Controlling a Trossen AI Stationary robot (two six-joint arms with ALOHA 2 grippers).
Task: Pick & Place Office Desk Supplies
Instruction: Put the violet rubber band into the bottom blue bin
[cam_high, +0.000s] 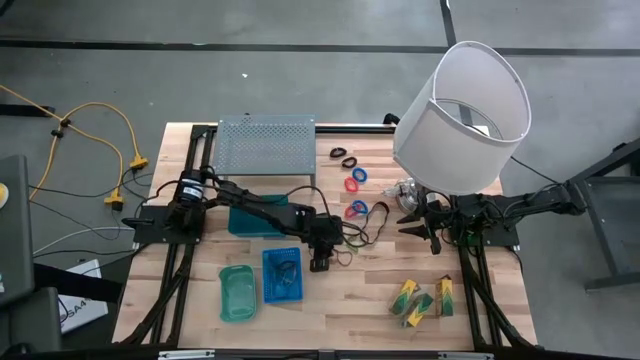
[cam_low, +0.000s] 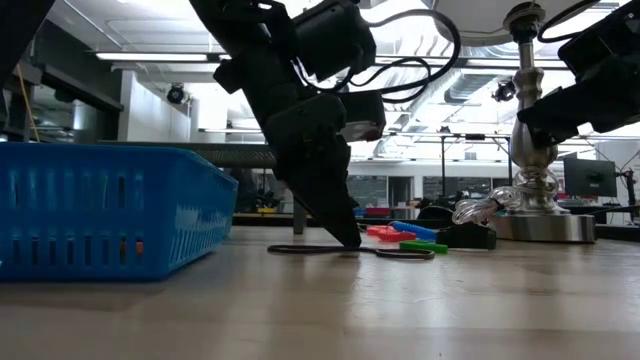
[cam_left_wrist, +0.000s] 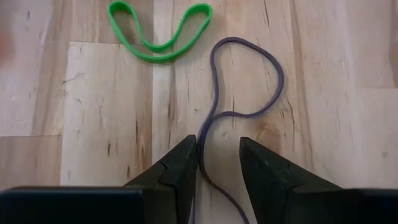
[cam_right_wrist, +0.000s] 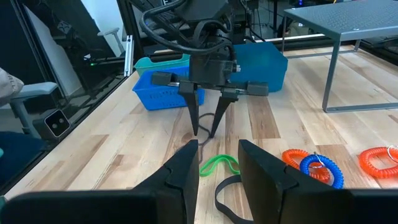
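Purple band (cam_left_wrist: 245, 93) lies at frame centre on the tabletop (cam_high: 330, 310), straddled by the left gripper (cam_left_wrist: 217, 158)'s parted, unclosed fingers — right gripper (cam_right_wrist: 217, 163) waits released, empty; rings, packets (cam_high: 420, 298) remain unsorted.

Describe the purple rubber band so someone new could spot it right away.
Start at the blue basket near the table's front, then go to the left gripper just beside it. The purple rubber band runs between its open fingers; the neighbouring green band lies clear of the gripper.
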